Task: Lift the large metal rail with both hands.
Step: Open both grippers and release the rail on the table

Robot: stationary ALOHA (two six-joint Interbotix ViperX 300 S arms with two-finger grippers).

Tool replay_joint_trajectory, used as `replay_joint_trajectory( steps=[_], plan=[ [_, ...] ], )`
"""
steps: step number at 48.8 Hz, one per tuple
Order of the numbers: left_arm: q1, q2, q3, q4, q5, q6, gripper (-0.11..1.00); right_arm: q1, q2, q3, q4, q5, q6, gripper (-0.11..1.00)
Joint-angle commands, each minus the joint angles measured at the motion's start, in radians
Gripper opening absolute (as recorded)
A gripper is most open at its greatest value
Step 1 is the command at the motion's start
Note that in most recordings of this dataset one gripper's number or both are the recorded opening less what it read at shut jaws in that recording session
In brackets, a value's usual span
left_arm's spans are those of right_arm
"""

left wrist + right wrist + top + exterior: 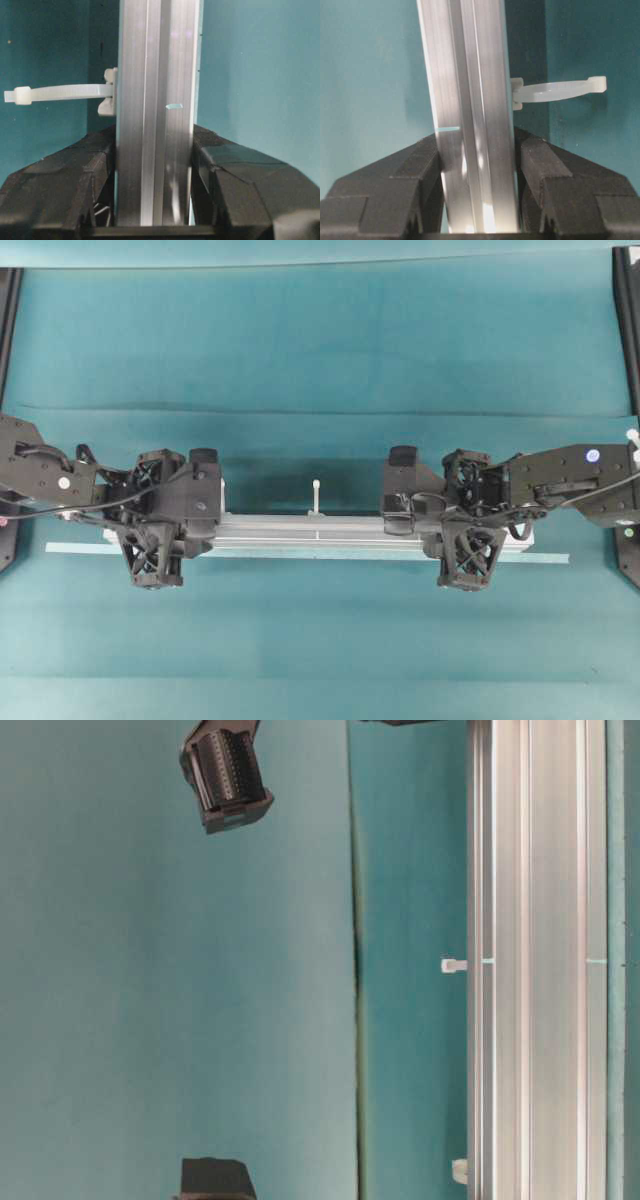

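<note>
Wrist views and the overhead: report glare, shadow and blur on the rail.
Left wrist view: the large metal rail carries soft bright streaks, and the left gripper closed on it is blurred near the lens. Right wrist view: glare pools low on the rail beside the right gripper. Overhead view: a dark shadow lies on the cloth behind the rail; focus even.

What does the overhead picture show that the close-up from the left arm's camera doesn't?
Only the overhead view shows the whole scene: both arms, the right gripper near the other end of the large metal rail, and the thin pale-blue strip lying alongside on the table. Only the left wrist view shows, up close, the left gripper with its fingers pressed against both sides of the rail, and a white cable tie sticking out sideways. Both show the grooved silver rail and the teal cloth.
</note>
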Motion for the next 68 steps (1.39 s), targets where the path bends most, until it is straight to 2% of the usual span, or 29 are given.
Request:
replay_joint_trajectory(
  steps=[1,19,35,68],
  plan=[
    [-0.008,-0.002,0.011,-0.005,0.006,0.0,0.36,-0.005,0.003,0.012,0.002,0.008,0.012,0.39],
    [-0.006,-0.006,0.037,-0.005,0.015,0.018,0.36,-0.005,0.003,0.015,0.003,-0.035,0.017,0.39],
    [-0.005,-0.005,0.035,-0.003,-0.006,0.017,0.36,-0.005,0.003,0.037,0.008,-0.008,0.017,0.39],
    [-0.003,0.008,0.04,-0.005,-0.031,0.008,0.36,-0.005,0.002,0.038,0.026,-0.028,0.017,0.39]
  ],
)
